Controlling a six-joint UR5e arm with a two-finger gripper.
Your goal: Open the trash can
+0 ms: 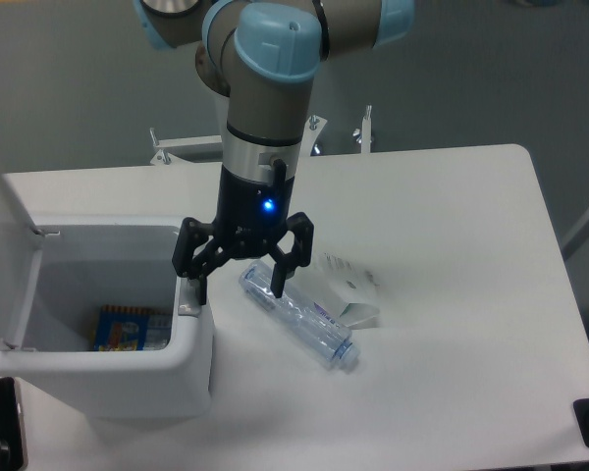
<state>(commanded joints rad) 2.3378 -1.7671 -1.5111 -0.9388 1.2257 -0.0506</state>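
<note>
The gripper [238, 287] hangs dead centre, black fingers splayed wide and clamping nothing, a blue light glowing on its body just above. One fingertip [200, 291] sits right at the right-hand rim of the trash can [108, 378], beside the small grey latch there; whether it touches the rim is hard to call. The other fingertip hovers over the top end of a clear plastic bottle [299, 316].

The trash can, big, white and boxy, sits at eight o'clock on the tabletop [452, 294], and its lid [5, 245] stands up tall at nine o'clock, fully swung open. Down inside lies a colourful flat packet [133, 329].

The bottle lies on its side at five o'clock from the gripper, cap end pointing toward four o'clock. Just beside it, at three o'clock, rests a crumpled clear wrapper [351, 287].
</note>
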